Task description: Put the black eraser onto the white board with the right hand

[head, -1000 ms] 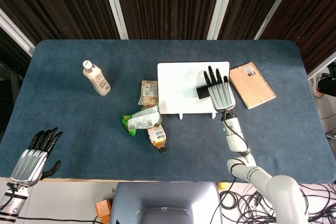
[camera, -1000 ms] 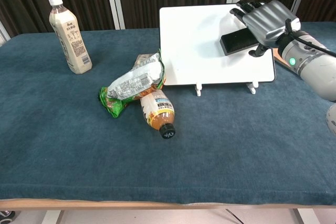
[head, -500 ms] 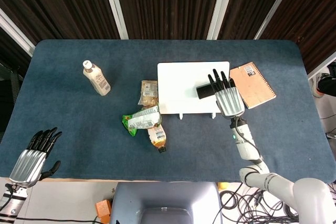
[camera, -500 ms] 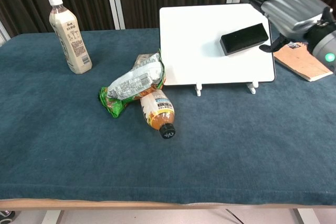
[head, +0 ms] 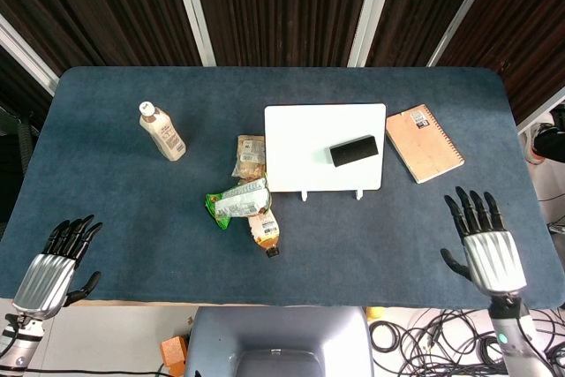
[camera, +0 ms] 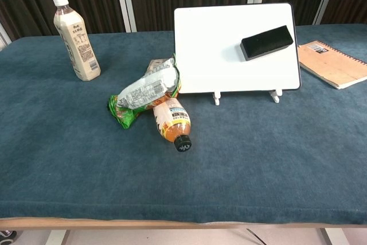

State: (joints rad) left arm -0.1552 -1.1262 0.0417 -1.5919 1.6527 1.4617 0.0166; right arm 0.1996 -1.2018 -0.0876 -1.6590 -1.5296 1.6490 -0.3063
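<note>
the black eraser lies on the white board, toward the board's right side, set at a slight angle. in the chest view the eraser sits on the upper right part of the board, and nothing touches it. the board stands on its two small feet on the blue table.

the right hand is well apart from the board, near the front right corner of the table, fingers spread wide and holding nothing. the left hand hangs by the front left corner, fingers also apart and empty. neither hand shows in the chest view.

judging from how things lie, the task looks done: the eraser rests on the board and the right hand is clear of it. nothing seems left except perhaps parking the arm.

the other things play no part here. a notebook lies just beside the board's right edge. a pale bottle stands upright at the left of the table. a snack packet lies just left of the board, and nearer the front a green packet rests against an orange bottle lying on its side.
</note>
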